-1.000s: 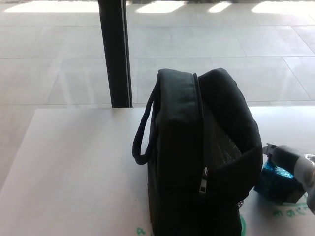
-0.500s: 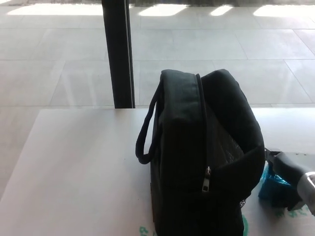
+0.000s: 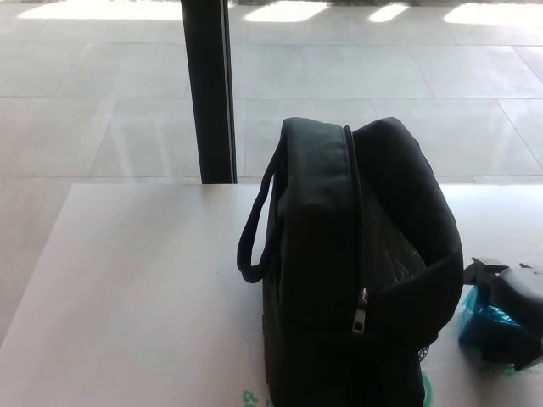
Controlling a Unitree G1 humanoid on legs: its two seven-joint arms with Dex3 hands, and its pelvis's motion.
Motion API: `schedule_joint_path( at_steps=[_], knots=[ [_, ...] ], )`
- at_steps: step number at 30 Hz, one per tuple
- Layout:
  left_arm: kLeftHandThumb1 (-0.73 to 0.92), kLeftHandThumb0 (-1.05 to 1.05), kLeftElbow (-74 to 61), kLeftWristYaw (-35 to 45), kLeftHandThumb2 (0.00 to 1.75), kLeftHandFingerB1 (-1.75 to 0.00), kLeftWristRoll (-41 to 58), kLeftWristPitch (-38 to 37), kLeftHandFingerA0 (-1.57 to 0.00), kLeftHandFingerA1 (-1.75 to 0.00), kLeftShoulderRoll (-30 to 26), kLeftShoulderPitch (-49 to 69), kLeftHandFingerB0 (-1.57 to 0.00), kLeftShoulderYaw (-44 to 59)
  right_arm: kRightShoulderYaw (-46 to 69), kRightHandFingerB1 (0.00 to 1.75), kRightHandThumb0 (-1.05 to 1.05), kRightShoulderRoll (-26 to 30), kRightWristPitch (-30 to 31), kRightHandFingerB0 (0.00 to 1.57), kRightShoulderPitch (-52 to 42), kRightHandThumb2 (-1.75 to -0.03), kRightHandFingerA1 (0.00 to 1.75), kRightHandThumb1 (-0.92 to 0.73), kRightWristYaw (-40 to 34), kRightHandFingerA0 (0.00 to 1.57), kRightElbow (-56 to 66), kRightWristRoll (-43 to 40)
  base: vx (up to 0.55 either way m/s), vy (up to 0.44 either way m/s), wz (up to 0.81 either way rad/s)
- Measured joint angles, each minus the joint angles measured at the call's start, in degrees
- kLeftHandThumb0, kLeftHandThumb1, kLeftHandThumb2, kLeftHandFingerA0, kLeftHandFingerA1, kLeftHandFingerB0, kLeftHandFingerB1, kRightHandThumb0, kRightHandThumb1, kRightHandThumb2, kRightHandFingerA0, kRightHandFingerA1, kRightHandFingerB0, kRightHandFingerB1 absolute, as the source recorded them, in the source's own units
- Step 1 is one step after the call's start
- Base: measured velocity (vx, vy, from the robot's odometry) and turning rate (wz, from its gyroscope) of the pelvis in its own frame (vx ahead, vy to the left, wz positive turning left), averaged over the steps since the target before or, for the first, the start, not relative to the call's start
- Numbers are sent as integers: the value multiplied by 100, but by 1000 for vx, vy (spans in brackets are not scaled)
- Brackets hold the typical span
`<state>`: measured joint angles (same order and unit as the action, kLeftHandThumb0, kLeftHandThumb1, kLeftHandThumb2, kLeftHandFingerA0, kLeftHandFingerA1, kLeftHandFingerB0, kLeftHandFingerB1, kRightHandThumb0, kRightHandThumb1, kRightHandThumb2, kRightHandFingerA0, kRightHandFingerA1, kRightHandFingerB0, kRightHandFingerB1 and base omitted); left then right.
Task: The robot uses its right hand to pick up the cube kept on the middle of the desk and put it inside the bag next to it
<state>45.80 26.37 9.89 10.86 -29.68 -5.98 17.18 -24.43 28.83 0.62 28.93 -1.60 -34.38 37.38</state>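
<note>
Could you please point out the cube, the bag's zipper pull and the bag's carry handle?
cube (image 3: 480, 320), head view, on its blue side face.
zipper pull (image 3: 361, 312), head view, on the metal tab.
carry handle (image 3: 254, 227), head view, on the strap's middle.

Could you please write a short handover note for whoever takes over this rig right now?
Right hand: low at the desk's right edge, over the cube; whether it has closed on the cube cannot be told from the head view.
Left hand: not in view.
Cube: blue, on the desk just right of the bag, partly hidden by the hand.
Bag: black, upright in the middle of the desk, its top unzipped and gaping.
Done: the right hand is at the cube.
Left: secure the grasp, lift the cube, carry it over the bag's opening and drop it inside.
</note>
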Motion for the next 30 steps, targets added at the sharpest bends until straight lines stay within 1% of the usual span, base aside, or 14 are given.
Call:
schedule_joint_path(
  at_steps=[3,7,8,10,11,12,13,14,22,23,24,25,28,30],
  knots=[
    [61,-74,-19,-2,58,-47,-1,1,-37,-59,0,35,-35,2,208,144,-19,0,-132,70,-36,-97,175,-58,-91,98,-15,-50,0,0,0],
    [61,-74,-14,-23,58,-47,35,6,-37,-58,3,36,-35,122,624,140,-19,10,-261,77,-8,-105,175,-62,-141,88,92,-161,0,0,0],
    [45,-77,-13,-25,84,-54,39,6,-34,-61,3,35,-32,136,693,137,-19,12,-277,79,22,-107,175,-62,-144,89,107,-181,0,0,0],
    [60,-73,-5,-27,58,-47,40,6,-39,-59,3,34,-36,149,842,138,-19,21,-309,78,110,-107,175,-61,-143,88,125,-223,0,0,0],
    [62,-75,11,-30,58,-46,41,6,-37,-58,3,30,-34,159,937,115,-24,45,-327,91,176,-114,134,-55,-139,115,146,-253,0,0,0],
    [61,-73,26,-33,58,-49,40,6,-40,-61,3,27,-38,159,1038,148,-18,86,-361,77,256,-113,175,-55,-136,88,154,-294,0,0,0],
    [43,-69,36,-41,92,-55,40,5,-42,-67,3,27,-29,162,1127,148,-17,113,-392,76,321,-113,175,-55,-136,87,154,-323,0,0,0],
    [63,-70,38,-43,60,-48,40,5,-39,-60,3,27,-33,164,1170,147,-18,130,-407,76,356,-114,175,-56,-136,88,155,-341,0,0,0],
    [63,-76,15,-43,58,-47,27,-2,-36,-59,5,79,-34,145,1681,146,-14,232,-524,72,809,-105,175,-56,-36,96,166,-651,0,0,0],
    [64,-76,20,-42,61,-46,26,-2,-36,-57,4,80,-35,142,1732,150,-15,226,-513,82,860,-122,171,-53,-14,95,173,-691,0,0,0],
    [65,-75,22,-41,60,-47,21,-2,-36,-57,3,85,-35,127,1811,124,-19,200,-507,97,928,-116,137,-46,14,115,195,-754,0,0,0],
    [46,-73,24,-41,93,-55,13,-2,-38,-63,2,95,-31,111,1874,123,-20,156,-507,94,982,-115,136,-47,24,114,224,-817,0,0,0],
    [62,-74,28,-46,59,-49,10,-2,-39,-59,2,111,-39,107,2009,154,-16,-9,-507,74,1192,-111,172,-51,79,83,341,-982,0,0,0],
    [60,-74,55,-49,59,-49,12,-2,-39,-59,2,111,-39,117,2048,138,-13,-90,-495,79,1293,-98,169,-52,117,86,394,-1056,0,0,0]
  ],
)
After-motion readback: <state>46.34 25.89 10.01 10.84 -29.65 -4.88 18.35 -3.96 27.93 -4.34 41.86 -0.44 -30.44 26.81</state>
